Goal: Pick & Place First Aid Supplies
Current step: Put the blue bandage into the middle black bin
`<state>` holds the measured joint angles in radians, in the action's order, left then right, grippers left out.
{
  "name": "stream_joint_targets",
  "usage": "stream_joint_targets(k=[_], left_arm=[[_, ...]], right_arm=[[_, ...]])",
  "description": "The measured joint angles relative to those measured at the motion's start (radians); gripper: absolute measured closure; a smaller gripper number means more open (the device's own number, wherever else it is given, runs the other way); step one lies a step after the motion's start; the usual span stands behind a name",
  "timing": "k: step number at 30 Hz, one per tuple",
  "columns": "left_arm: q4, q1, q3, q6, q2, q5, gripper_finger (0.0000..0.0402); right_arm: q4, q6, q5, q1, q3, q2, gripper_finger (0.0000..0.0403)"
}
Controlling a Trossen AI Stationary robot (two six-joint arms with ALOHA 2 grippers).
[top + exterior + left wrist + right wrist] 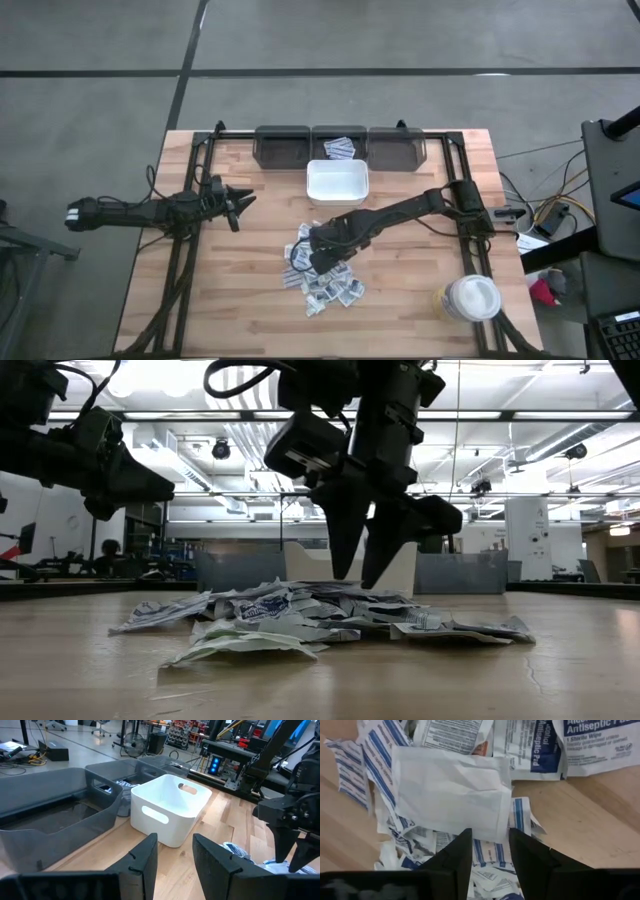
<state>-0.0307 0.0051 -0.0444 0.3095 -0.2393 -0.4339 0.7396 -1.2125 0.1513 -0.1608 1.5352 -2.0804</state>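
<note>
Here the right end effector (308, 256) points down over the pile of sachets (325, 280) at the lower middle of the high view, its fingers (454, 857) parted with a gap between them and nothing gripped, tips just above a plain white packet (451, 798). Beyond the pile stands a white bin (337, 182), with three grey bins (340, 145) along the bench's (230, 310) far edge; the middle one holds a few sachets. The left end effector (243, 200) hangs at the middle left, fingers parted and empty. A white round tub (470, 298) sits at lower right.
</note>
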Motion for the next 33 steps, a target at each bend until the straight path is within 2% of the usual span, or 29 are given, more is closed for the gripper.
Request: stream_joint_targets(k=[33], left_arm=[[0.0,0.0,0.0,0.0,0.0,0.004,0.0278]], right_arm=[[-0.122,-0.004,-0.05,-0.001,-0.039,0.0,0.0275]])
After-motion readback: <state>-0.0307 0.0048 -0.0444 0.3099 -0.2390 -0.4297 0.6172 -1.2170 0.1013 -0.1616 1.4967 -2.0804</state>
